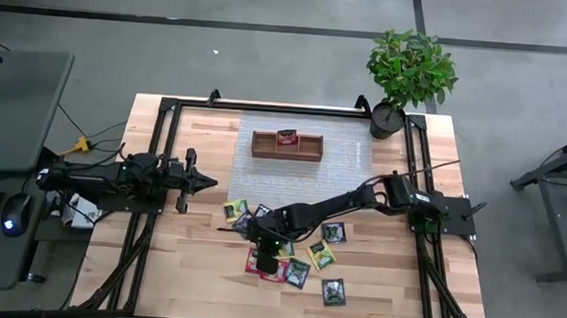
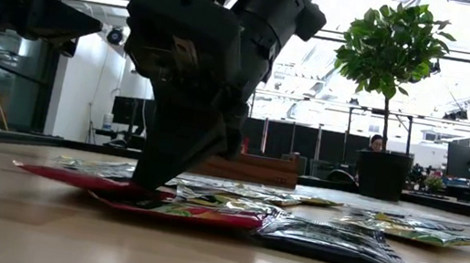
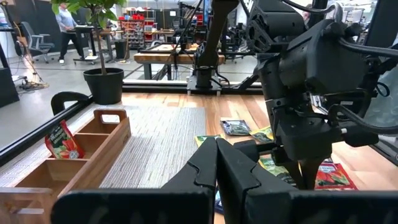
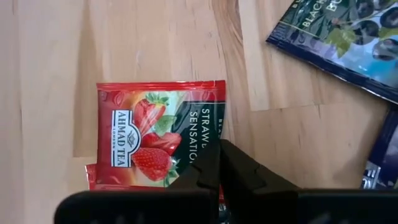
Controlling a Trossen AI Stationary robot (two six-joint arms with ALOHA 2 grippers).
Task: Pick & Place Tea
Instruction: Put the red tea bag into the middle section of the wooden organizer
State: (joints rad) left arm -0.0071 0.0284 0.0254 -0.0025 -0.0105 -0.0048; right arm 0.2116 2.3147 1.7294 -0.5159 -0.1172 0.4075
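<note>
Several tea packets lie flat on the near middle of the table: yellow-green ones (image 1: 333,232), dark ones (image 1: 334,291) and red ones (image 1: 260,267). My right gripper (image 1: 270,264) stands over the red strawberry packet (image 4: 155,134), fingers pointing down and shut on it (image 4: 217,149). A second red packet (image 4: 93,177) lies partly under the first. One red packet (image 1: 286,136) stands in the middle compartment of the wooden tray (image 1: 265,144). My left gripper (image 1: 208,182) hovers shut at the table's left, touching nothing. My right gripper comes from above, pointing down, and its shut fingertips (image 2: 148,195) meet the red packet at the middle of one side edge (image 4: 219,134). The fingers themselves hide whether the edge is pinched between them. The packet lies flat on the table and on the other red packet.
The tray stands on a grey mat (image 1: 343,153) toward the far edge. A potted plant (image 1: 407,73) sits at the far right corner. Dark packets (image 4: 348,37) lie close beside the right gripper. A yellow-green packet reaches the near edge of the mat (image 1: 291,189).
</note>
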